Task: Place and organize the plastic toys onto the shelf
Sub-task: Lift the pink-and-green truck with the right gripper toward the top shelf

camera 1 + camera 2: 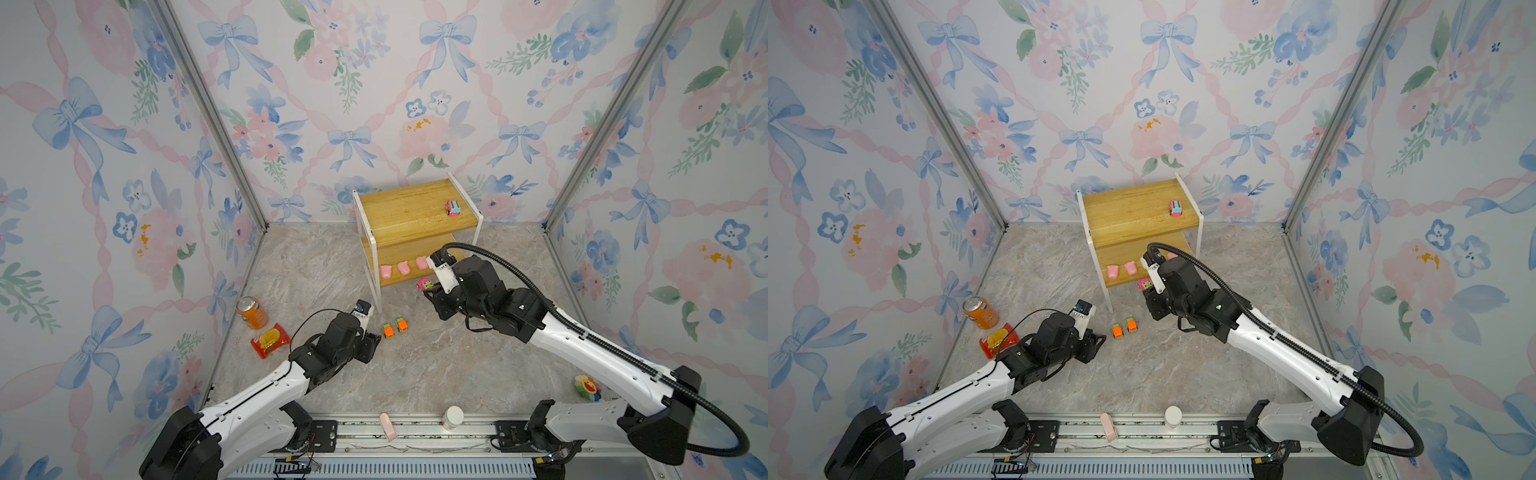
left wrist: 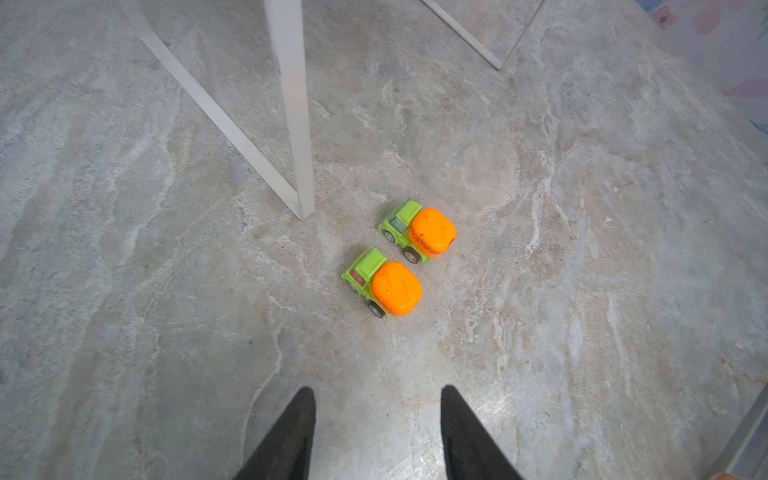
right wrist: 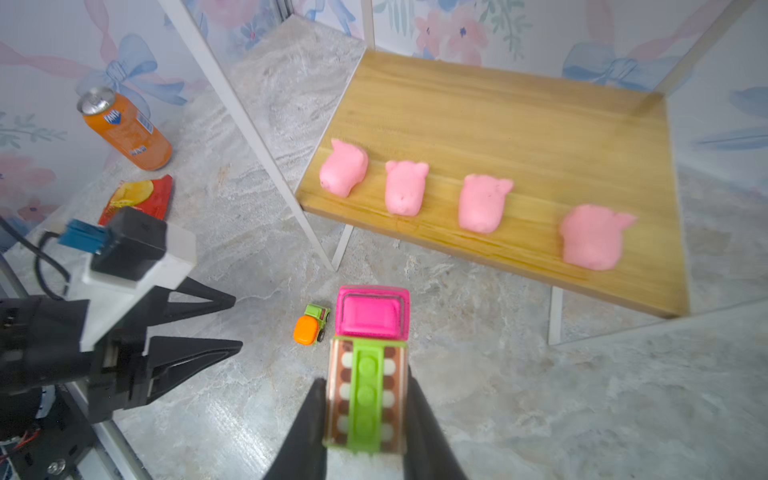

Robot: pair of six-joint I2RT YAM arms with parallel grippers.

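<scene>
Walls [image 1: 374, 83] papered with pastel bows and flowers enclose a grey marbled floor [image 1: 415, 365].

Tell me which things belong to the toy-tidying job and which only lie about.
Job: two-tier wooden shelf, white metal frame; four pale-pink plastic pigs on its lower board; pink-and-teal toy car on top; pink-and-green toy car in right gripper; two orange-and-green toy cars on floor.
Lying about: orange drink can; red snack bag; multicoloured flower-shaped toy; white plastic bottle; pale-pink block.
</scene>
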